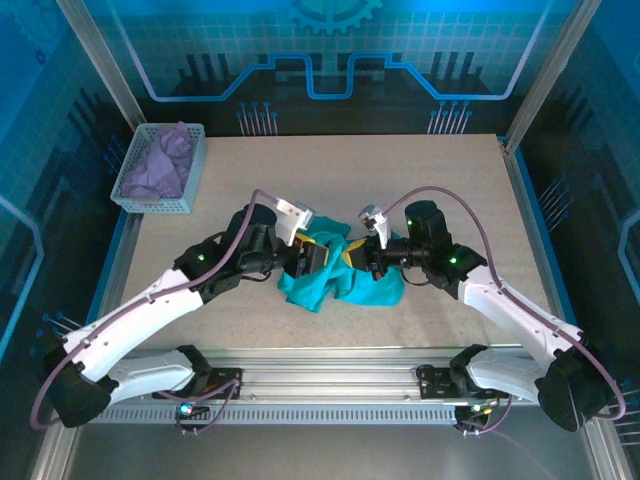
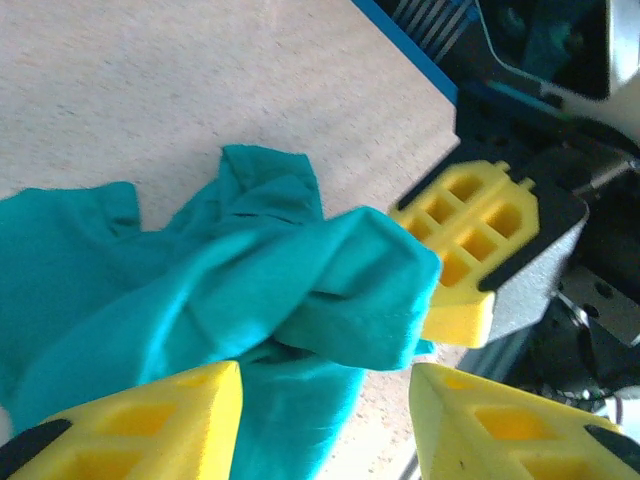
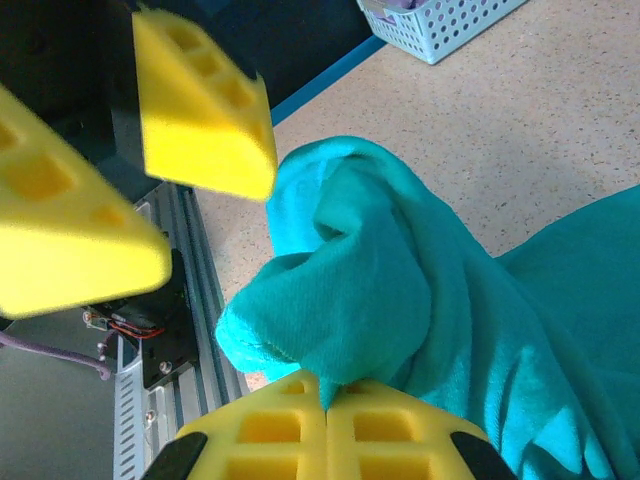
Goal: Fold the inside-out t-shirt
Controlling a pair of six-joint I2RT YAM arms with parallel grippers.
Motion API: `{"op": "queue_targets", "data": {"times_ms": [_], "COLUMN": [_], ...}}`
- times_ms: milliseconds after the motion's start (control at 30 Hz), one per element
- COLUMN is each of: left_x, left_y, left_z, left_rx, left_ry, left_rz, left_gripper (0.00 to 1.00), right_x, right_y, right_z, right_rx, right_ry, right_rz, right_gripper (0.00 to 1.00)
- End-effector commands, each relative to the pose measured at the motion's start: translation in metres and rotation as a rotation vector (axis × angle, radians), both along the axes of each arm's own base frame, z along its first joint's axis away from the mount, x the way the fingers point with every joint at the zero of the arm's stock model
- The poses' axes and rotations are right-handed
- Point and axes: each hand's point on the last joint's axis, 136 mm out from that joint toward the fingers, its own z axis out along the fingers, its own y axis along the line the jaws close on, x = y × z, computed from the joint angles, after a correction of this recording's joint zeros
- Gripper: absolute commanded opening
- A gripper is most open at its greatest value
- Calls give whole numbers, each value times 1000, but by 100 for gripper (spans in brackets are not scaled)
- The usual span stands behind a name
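**Kid:** Where is the t-shirt?

**Me:** The t-shirt (image 1: 322,287) lies in a bunched-up heap in the middle of the surface (image 1: 450,180), closer to the near edge than the far edge. No part of it looks folded yet.

**Kid:** What are your pincers doing?

**Me:** My right pincer (image 3: 328,395) is squeezed tight on a lump of the t-shirt. My left pincer (image 2: 325,388) is partly wide, right next to that lump, and holds nothing.

**Kid:** So which step is this?

**Me:** I think it is the start. I have to untangle the heap and get the t-shirt flat before I can fold it.

**Kid:** What comes next?

**Me:** My left pincer should close on another bit of cloth, away from the bit my right one has. Then both can pull gently apart. If I pinch too many layers, it may not spread out.

**Kid:** Anything else there?

**Me:** A basket (image 1: 190,190) in the far left corner, with a purple cloth (image 1: 160,165) inside. I leave that alone.

**Kid:** Any words to read?

**Me:** None that I can read.
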Motion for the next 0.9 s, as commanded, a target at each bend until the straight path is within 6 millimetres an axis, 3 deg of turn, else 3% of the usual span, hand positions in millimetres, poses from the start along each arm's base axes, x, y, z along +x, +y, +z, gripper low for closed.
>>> {"op": "queue_targets", "data": {"times_ms": [0, 267, 433, 500, 667, 767, 867], "left_x": [-11, 2, 11, 15, 17, 9, -7], "left_y": [-19, -28, -33, -35, -36, -33, -32], "left_z": [18, 11, 8, 7, 19, 30, 40], "left_rx": [-53, -27, -4, 0, -30, -58, -91], "left_ry": [-9, 12, 13, 12, 16, 55, 149], "left_rz": [-111, -101, -90, -85, -69, -62, -88], "left_gripper": [48, 50, 46, 38, 3, 0, 0], "right_x": [4, 2, 0, -1, 4, 20, 31], "right_y": [-2, -2, -3, -3, -12, -31, -44], "right_z": [13, 13, 14, 14, 4, -7, -3], "right_rx": [13, 18, 23, 24, -52, -220, -391], "right_ry": [-39, -37, -40, -41, -69, -169, -326], "right_rz": [-1, 2, 1, 2, -49, -199, -327], "right_gripper": [0, 0, 0, 0, 0, 0, 5]}}
